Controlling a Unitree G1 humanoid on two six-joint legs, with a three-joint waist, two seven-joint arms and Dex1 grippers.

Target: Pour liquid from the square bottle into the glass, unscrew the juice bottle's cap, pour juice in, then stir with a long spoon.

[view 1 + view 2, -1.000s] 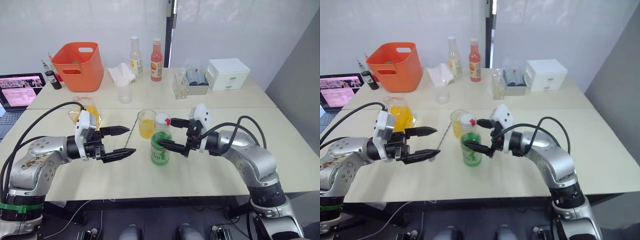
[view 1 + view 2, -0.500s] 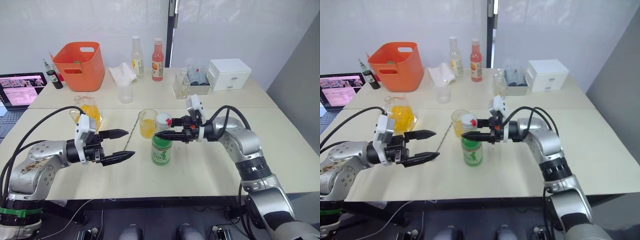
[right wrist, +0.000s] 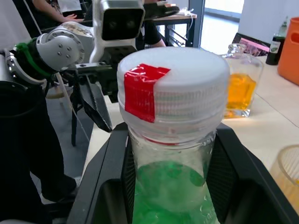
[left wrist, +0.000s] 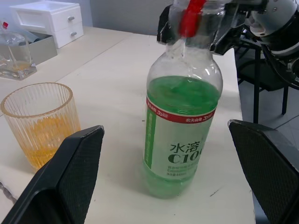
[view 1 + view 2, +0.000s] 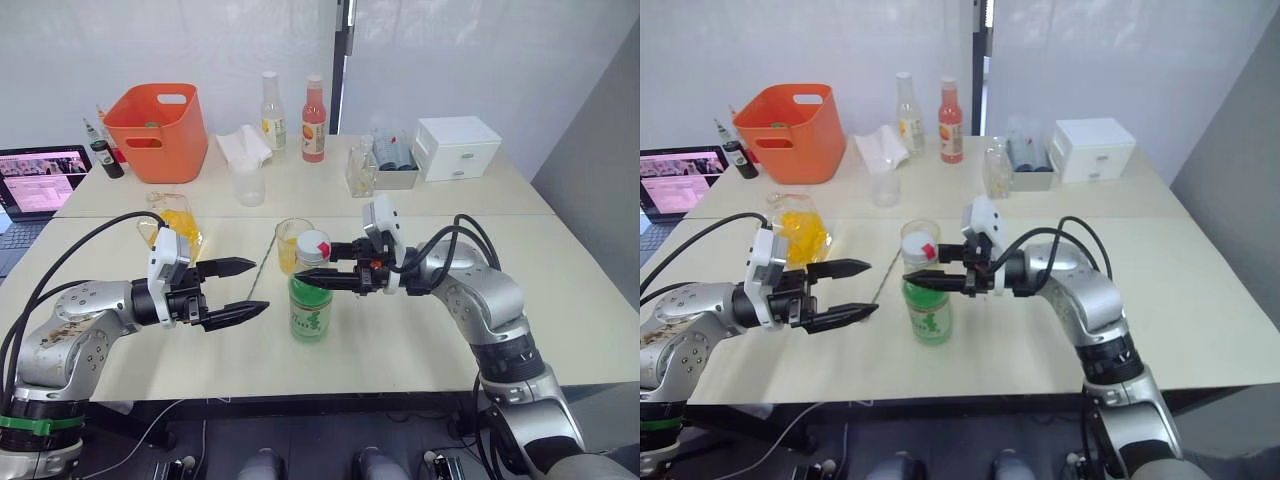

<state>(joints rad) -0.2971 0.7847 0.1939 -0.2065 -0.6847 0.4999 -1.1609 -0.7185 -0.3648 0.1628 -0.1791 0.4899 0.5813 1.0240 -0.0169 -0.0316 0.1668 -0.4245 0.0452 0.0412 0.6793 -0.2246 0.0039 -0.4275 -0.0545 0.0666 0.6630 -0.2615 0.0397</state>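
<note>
Standing along the far left of the tabletop (image 5: 420, 330) are a laptop (image 5: 40, 180), small dark bottles (image 5: 103, 152) and an orange basket (image 5: 155, 130); nearer, the square bottle (image 5: 175, 222) with orange-yellow liquid rests upright behind the left arm. The left pincer (image 5: 240, 290) hovers above the tabletop with its two black fingers spread apart, holding nothing, its tips pointing toward the juice bottle (image 5: 311, 300); the left wrist view shows that bottle framed between the fingers, well short of them. A thin long spoon (image 5: 262, 268) lies on the tabletop between the left pincer and the glass (image 5: 292, 245); the glass stands upright just behind the juice bottle, with orange-yellow liquid in its lower part. The juice bottle stands upright near the tabletop's middle, green liquid filling its body, the cap (image 5: 313, 245) with its red patch seated on the neck. The right pincer (image 5: 318, 268) reaches in from the right at neck height; the right wrist view shows one finger on each side of the neck just under the cap, set close against it, though actual contact cannot be told. Farther back stand a cloudy cup (image 5: 248, 183), a crumpled cloth (image 5: 243, 145), a pale yellow bottle (image 5: 270, 113), a red bottle (image 5: 315, 120), a small clear bottle (image 5: 360, 172), a grey tray (image 5: 393, 170) and a white drawer box (image 5: 456, 147).
</note>
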